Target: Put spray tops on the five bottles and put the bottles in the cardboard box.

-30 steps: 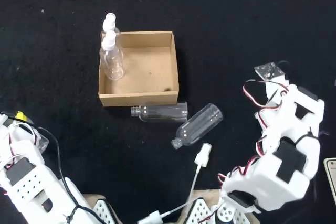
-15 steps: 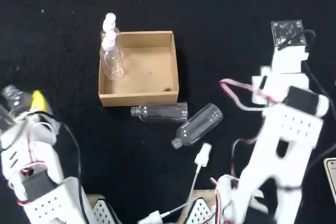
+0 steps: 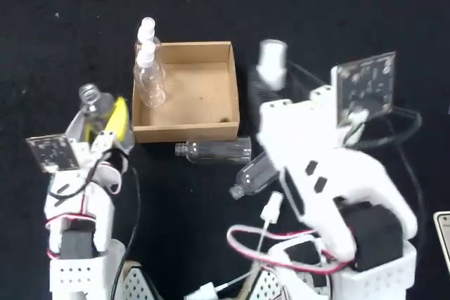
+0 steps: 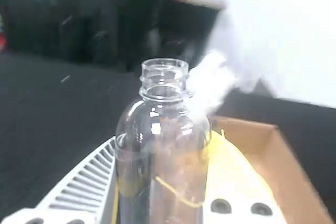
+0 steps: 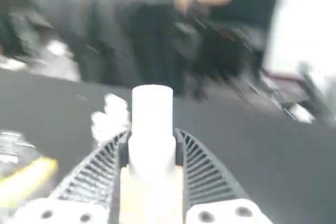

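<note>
Left fingers (image 4: 79,195) tight around an uncapped bottle (image 4: 160,156), base cut off; right fingers (image 5: 94,179) clamped on a half-hidden spray top (image 5: 152,124).

A black-covered table (image 3: 337,12) spans the room, with a bright white wall (image 4: 294,35) behind it.

Tan cardboard box (image 3: 186,132), black table (image 3: 316,12) — clear bottle (image 4: 160,150), white spray top (image 5: 152,114).

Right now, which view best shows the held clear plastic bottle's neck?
Left wrist view: the clear plastic bottle sits in the left jaws, its uncapped neck centred. The high view has it small, beside the brown cardboard box. The right wrist view gives a blurred glimpse at best.
</note>
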You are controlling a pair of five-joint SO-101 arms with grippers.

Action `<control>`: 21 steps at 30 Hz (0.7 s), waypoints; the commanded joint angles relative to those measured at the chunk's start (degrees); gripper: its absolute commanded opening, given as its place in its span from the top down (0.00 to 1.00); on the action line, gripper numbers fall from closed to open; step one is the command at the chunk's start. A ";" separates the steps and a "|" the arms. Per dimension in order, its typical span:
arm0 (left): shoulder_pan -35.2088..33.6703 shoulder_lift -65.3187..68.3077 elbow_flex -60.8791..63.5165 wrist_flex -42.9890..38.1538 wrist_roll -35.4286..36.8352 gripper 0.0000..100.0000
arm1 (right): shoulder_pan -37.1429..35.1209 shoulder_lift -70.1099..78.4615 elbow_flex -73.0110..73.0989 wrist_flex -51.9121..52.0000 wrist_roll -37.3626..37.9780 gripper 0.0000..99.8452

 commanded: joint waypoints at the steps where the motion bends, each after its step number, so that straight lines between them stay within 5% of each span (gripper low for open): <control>1: 4.97 -0.70 2.59 -8.35 0.18 0.97 | -6.86 -0.92 -3.12 -8.97 -0.53 0.99; 21: 23.69 -0.62 6.64 -11.96 0.18 0.97 | -12.22 -0.92 8.75 -43.69 -0.53 0.99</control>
